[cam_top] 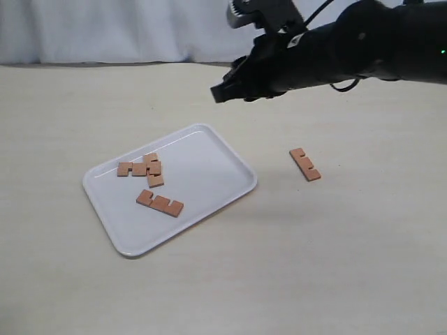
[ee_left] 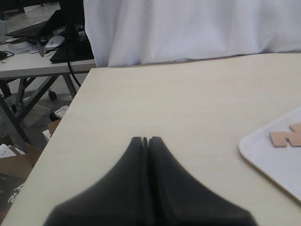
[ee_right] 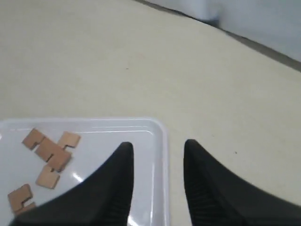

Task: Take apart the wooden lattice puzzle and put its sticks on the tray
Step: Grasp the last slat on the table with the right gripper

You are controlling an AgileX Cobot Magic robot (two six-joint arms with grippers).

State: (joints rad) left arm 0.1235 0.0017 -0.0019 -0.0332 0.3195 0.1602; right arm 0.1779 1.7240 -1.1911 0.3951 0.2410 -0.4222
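Note:
No joined lattice puzzle is in view; its reddish-brown notched sticks lie loose. On the white tray (cam_top: 202, 171), two sticks (cam_top: 133, 168) (cam_top: 154, 171) touch each other near its left end. A third stick (cam_top: 160, 203) lies closer to the front rim. One more stick (cam_top: 305, 164) rests on the table right of the tray. My right gripper (cam_top: 220, 93) (ee_right: 157, 145) hangs open and empty above the tray's far corner (ee_right: 94, 121), with the tray sticks (ee_right: 51, 153) off to one side. My left gripper (ee_left: 145, 139) is shut and empty over bare table, beside the tray's edge (ee_left: 268, 160).
The pale tabletop (cam_top: 335, 265) spreads around the tray. A white curtain (cam_top: 105, 28) runs along its far side. In the left wrist view the table edge (ee_left: 61, 141) drops off to a floor with desks and boxes.

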